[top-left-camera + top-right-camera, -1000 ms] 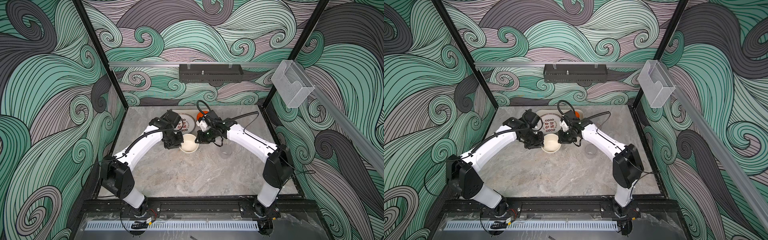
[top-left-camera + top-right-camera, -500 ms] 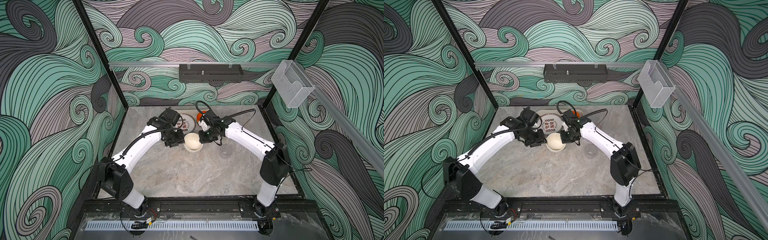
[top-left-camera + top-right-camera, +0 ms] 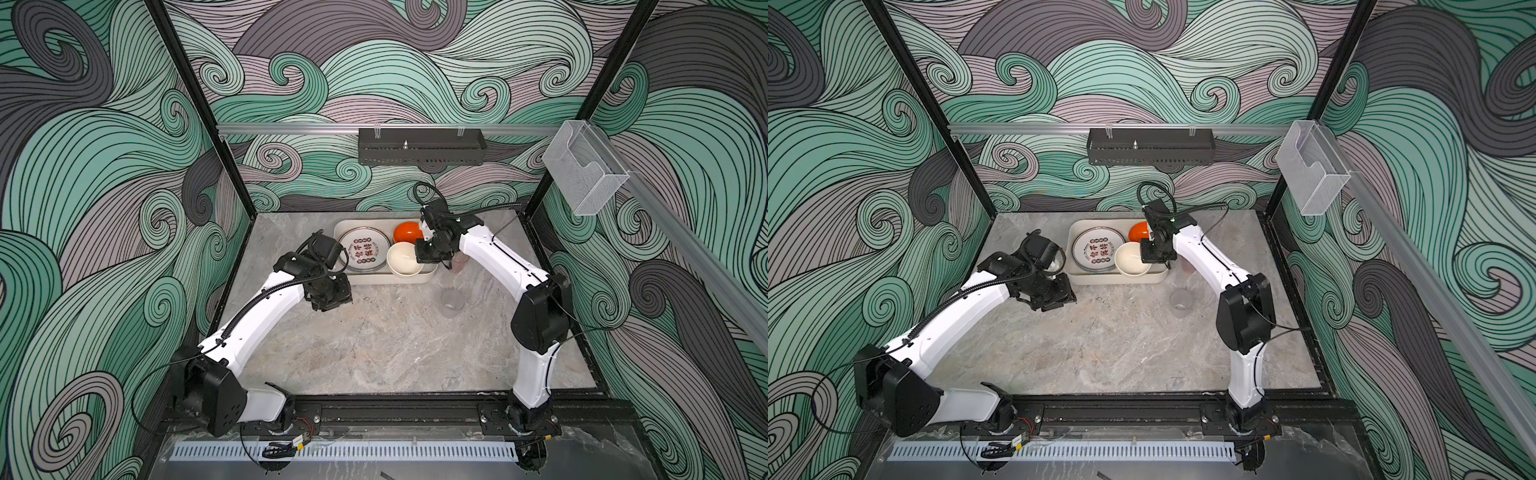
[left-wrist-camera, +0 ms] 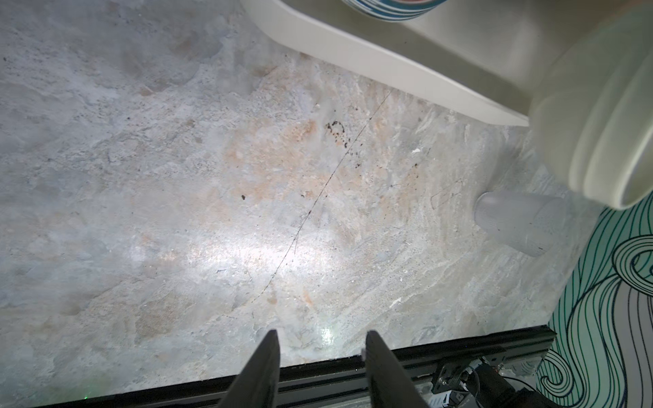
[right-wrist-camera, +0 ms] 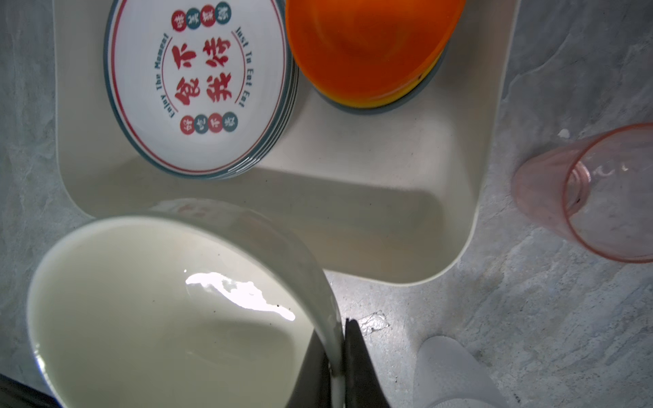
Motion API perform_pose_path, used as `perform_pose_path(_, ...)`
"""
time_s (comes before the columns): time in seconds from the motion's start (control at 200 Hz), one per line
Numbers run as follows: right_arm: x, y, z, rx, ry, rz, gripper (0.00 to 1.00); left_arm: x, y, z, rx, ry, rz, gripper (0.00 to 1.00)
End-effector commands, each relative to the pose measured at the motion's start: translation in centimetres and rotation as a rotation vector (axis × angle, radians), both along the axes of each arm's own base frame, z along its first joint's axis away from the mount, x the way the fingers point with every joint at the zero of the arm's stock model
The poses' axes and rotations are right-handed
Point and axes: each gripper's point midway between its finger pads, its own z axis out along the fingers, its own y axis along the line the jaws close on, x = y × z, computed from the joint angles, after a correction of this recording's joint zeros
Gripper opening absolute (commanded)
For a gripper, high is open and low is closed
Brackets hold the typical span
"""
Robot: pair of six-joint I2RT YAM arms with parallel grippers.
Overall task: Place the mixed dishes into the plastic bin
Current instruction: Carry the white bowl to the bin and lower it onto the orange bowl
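The right gripper is pinching the rim of the round cream bowl; only the right wrist view is showing this grip. In both top views the bowl is hanging over the near right corner of the cream-white rectangular plastic bin. The left gripper is hovering, jaws apart and empty, above the grey marble table.

The bin sits rear centre on the table. Inside, plates lie left and nested bowls rear right. The single bowl is over its front right. Right of the bin, the far cup stands just beside it and the near cup further forward.
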Motion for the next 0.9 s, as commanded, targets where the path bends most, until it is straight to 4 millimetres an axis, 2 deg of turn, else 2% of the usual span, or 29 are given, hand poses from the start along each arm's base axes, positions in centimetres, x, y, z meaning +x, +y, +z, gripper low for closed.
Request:
perform_pose_path(0.0, 2.2, -1.0, 1.3, -0.016, -0.050, -0.040, 0.06, -0.8, 1.2, 0.0, 0.009, 0.004, 0.036, 0.43)
perform_pose_path(0.185, 5.8, -2.1, 1.5, -0.016, -0.075, -0.108, 0.06, -1.9, 2.3, -0.8, 0.011, 0.021, 0.062, 0.43)
perform_pose_path(0.39, 9.1, -2.4, 1.4, -0.006, -0.097, -0.156, 0.07, -3.0, 3.1, -1.8, 0.012, 0.046, 0.084, 0.43)
perform_pose_path(0.635, 11.7, -2.5, 0.8, 0.004, -0.119, -0.197, 0.07, -3.6, 3.3, -2.6, 0.015, 0.071, 0.094, 0.43)
perform_pose_path(0.896, 13.5, -2.6, -0.4, 0.005, -0.132, -0.224, 0.08, -3.6, 3.4, -2.8, 0.018, 0.079, 0.102, 0.43)
